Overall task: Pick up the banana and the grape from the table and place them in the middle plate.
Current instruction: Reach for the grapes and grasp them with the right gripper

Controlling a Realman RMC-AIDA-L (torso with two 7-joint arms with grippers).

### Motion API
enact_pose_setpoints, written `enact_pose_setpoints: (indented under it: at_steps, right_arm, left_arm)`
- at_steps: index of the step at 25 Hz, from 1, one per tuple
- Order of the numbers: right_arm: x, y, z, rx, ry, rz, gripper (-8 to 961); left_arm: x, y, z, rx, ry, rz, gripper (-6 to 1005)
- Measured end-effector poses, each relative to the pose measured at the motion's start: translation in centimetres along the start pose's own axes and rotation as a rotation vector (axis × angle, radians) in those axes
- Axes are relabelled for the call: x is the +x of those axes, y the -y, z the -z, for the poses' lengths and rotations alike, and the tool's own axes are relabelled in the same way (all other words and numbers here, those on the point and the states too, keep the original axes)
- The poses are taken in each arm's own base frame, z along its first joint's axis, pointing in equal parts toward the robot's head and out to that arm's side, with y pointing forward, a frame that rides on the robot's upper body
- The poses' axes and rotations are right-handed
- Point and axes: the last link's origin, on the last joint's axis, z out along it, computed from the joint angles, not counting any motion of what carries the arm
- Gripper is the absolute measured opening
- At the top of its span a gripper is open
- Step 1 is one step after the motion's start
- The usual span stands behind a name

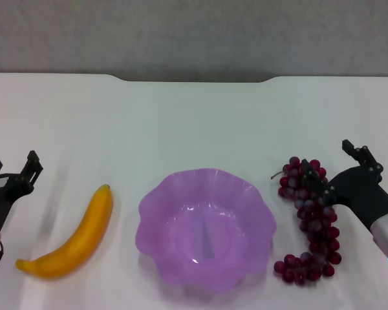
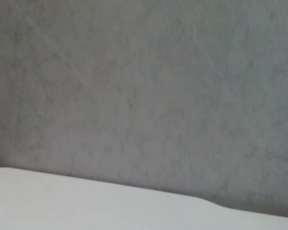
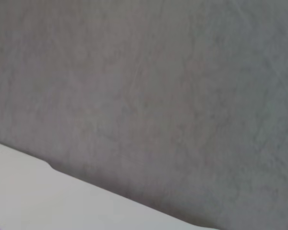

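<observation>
The yellow-orange banana (image 1: pixel 74 236) lies on the white table (image 1: pixel 194 123) at the front left. The purple scalloped plate (image 1: pixel 156 205) sits in the middle and is empty. The bunch of dark red grapes (image 1: pixel 308 223) lies to the right of the plate. My right gripper (image 1: pixel 336 166) is open at the bunch's upper right, with one finger (image 1: pixel 318 183) over the grapes and the other off to the bunch's right. My left gripper (image 1: pixel 14 163) is open and empty, to the left of the banana and apart from it.
The table's far edge has a shallow notch (image 1: pixel 194 80) against a grey wall. Both wrist views show that wall and a strip of the table (image 2: pixel 86 206), (image 3: pixel 33 196) the right one also a sliver of the plate.
</observation>
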Motion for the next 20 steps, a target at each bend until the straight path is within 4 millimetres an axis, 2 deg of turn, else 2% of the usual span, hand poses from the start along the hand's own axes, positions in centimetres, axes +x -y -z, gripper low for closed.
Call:
enact_pose_setpoints:
  at_steps: [2, 7, 20]
  right_arm:
    - [-0.08, 0.04, 0.01, 0.002, 0.006, -0.005, 883]
    - [-0.23, -0.08, -0.02, -0.007, 0.014, -0.002, 882]
    - [-0.65, -0.16, -0.56, -0.001, 0.018, -0.025, 879]
  left_arm:
    - [0.03, -0.03, 0.25, -0.001, -0.012, 0.003, 783]
    - [0.25, 0.10, 0.57, -0.005, -0.035, 0.011, 780]
    - [0.65, 0.18, -0.05, -0.002, -0.036, 0.026, 774]
